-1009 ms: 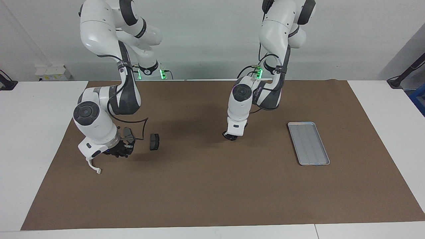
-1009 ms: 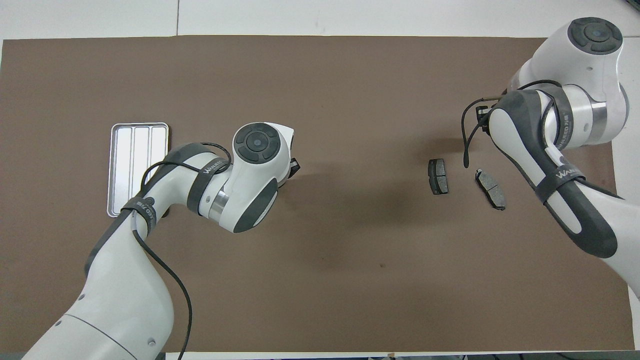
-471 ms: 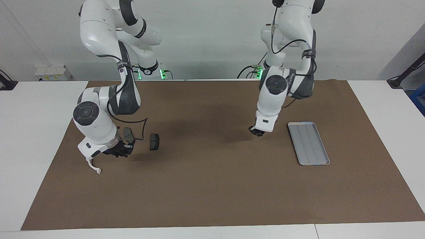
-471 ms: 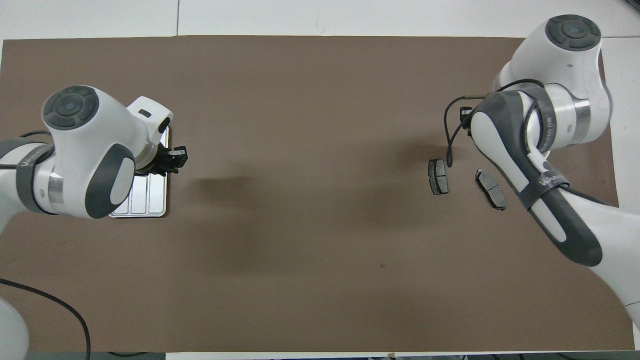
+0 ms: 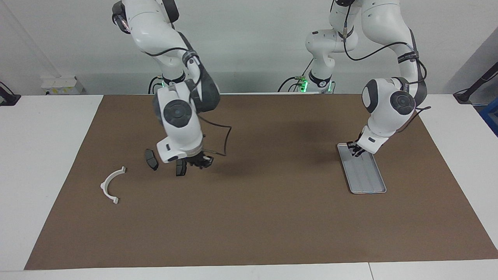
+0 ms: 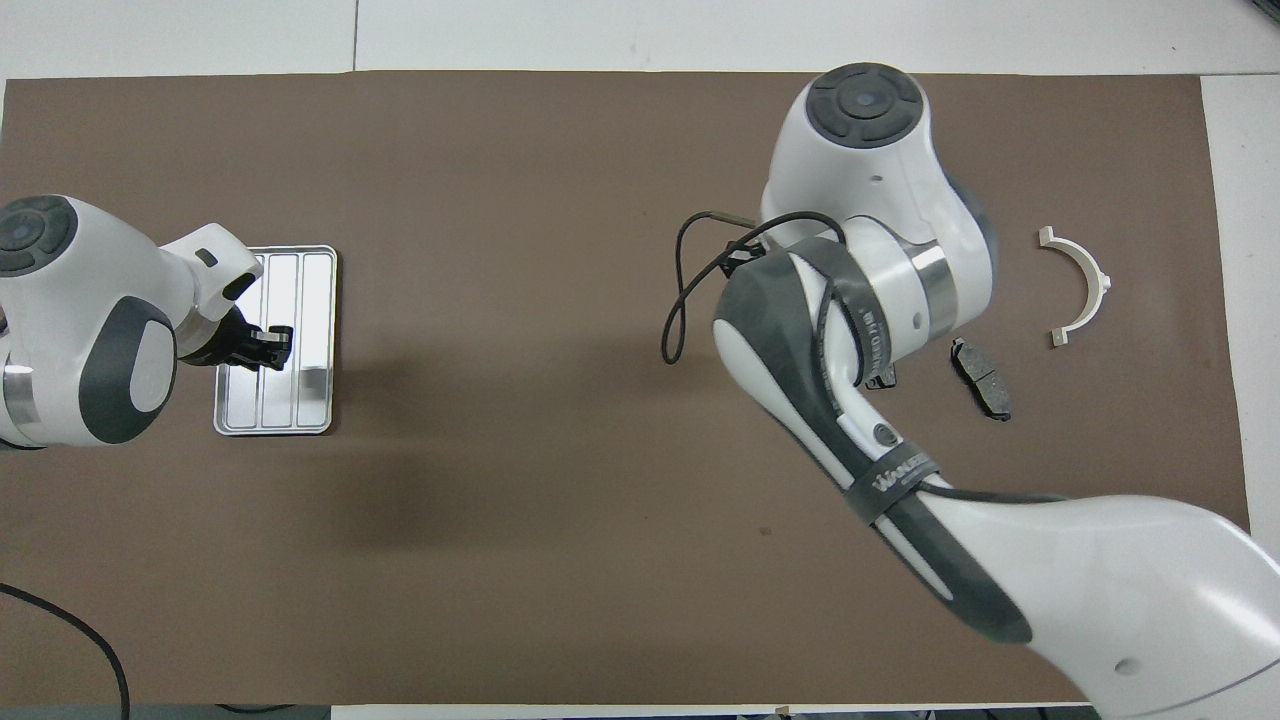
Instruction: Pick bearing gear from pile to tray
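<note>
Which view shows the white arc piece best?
Overhead view. The white arc piece lies in the open with both ends showing, farther from the robots than the dark pad, with no arm across it. The facing view shows it whole too, flatter, at the right arm's end of the brown mat.

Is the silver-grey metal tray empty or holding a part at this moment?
Apparently empty: the silver-grey metal tray shows only bare ribs. The left tool over it hides a patch, so that spot cannot be told.

The right arm hid most of one dark pad (image 6: 884, 374) from overhead, and its wrist covered the right gripper (image 5: 200, 161) there. Whatever lay between the left gripper (image 5: 356, 149) fingers (image 6: 272, 340) was too small to tell.
</note>
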